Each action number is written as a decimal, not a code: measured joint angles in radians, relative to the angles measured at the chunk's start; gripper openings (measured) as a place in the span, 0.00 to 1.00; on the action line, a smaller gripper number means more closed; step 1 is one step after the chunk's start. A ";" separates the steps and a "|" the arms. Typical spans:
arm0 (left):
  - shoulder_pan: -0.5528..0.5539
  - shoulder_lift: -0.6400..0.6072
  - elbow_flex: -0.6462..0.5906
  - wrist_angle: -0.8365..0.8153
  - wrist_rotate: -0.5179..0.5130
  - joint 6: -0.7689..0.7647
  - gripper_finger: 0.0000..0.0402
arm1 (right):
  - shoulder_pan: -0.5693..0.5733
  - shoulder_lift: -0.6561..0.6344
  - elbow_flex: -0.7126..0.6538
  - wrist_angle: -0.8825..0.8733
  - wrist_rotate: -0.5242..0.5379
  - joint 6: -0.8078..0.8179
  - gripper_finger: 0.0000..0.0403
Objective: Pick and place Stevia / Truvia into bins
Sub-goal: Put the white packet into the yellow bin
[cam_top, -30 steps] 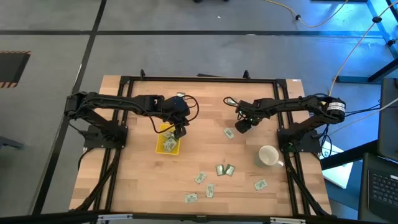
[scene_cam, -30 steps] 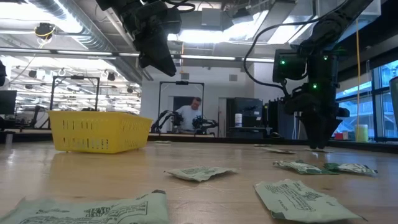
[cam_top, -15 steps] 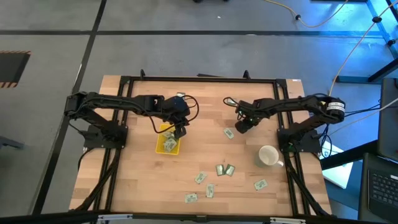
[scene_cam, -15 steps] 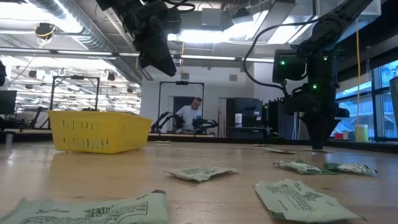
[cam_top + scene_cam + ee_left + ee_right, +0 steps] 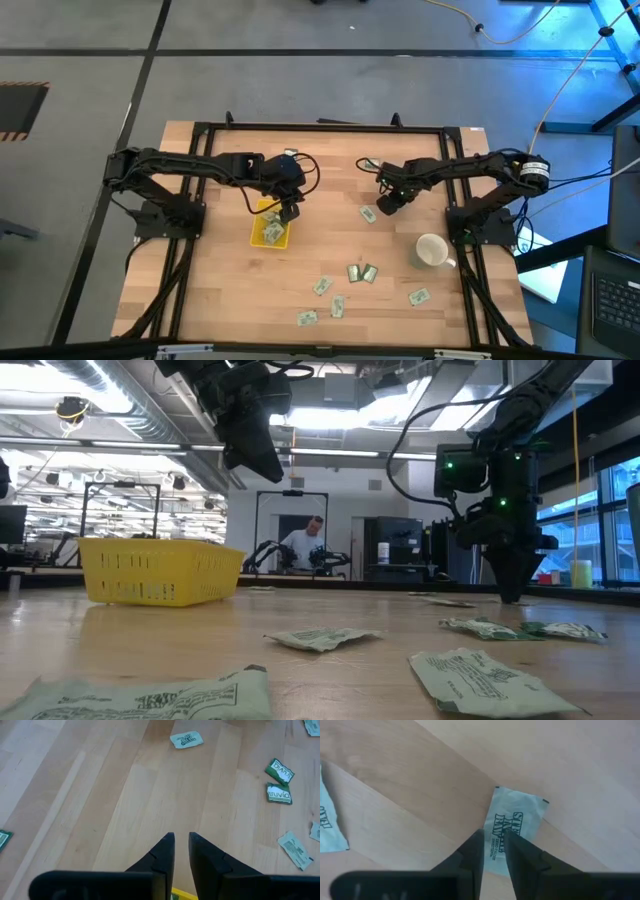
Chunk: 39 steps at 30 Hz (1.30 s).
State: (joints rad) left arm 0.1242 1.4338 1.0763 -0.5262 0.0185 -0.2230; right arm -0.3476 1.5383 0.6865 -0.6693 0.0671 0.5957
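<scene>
Overhead and table-level views of a two-arm bench. The left gripper [image 5: 289, 212] hangs above the yellow tray [image 5: 270, 229], clear of its rim, its fingers [image 5: 162, 852] drawn to a narrow slit with nothing between them; the tray sits left of the table's middle and already holds several sachets. The right gripper [image 5: 385, 203] is lowered to the wooden table [image 5: 220, 300] right of centre, its tips down at a pale Stevia sachet [image 5: 512, 827] lying flat on the boards; its fingers [image 5: 472, 851] stand only a narrow gap apart, and the sachet lies under them rather than clamped. A second sachet [image 5: 367, 214] lies just beside this gripper. More sachets are scattered over the near half of the table, among them a pair [image 5: 361, 272] touching each other. A white mug [image 5: 432, 250] stands near the right arm's base. In the low view a person [image 5: 303, 548] shows in the room beyond.
</scene>
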 joint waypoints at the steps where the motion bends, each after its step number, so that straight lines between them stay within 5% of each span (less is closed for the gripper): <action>1: 0.000 0.000 0.000 0.000 0.000 0.000 0.13 | 0.000 0.000 0.000 0.000 0.002 0.001 0.20; 9: 0.000 0.000 0.000 0.000 0.000 0.000 0.13 | 0.000 0.000 -0.002 -0.007 0.025 -0.019 0.02; 15: 0.000 0.000 0.000 0.005 0.000 0.000 0.12 | 0.000 -0.028 0.019 -0.025 0.011 -0.032 0.02; 25: 0.000 0.000 0.000 0.205 0.000 0.042 0.17 | 0.059 -0.169 0.225 0.074 -0.261 -0.156 0.00; 32: -0.003 0.002 -0.001 0.333 0.077 0.080 0.26 | 0.136 -0.211 0.293 0.494 -0.586 -0.210 0.00; 39: -0.031 0.019 -0.001 0.517 0.207 0.093 0.33 | 0.198 -0.209 0.293 0.744 -0.674 -0.181 0.00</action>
State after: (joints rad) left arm 0.0937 1.4528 1.0754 -0.0094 0.2256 -0.1303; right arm -0.1497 1.3296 0.9791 0.0748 -0.6069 0.4150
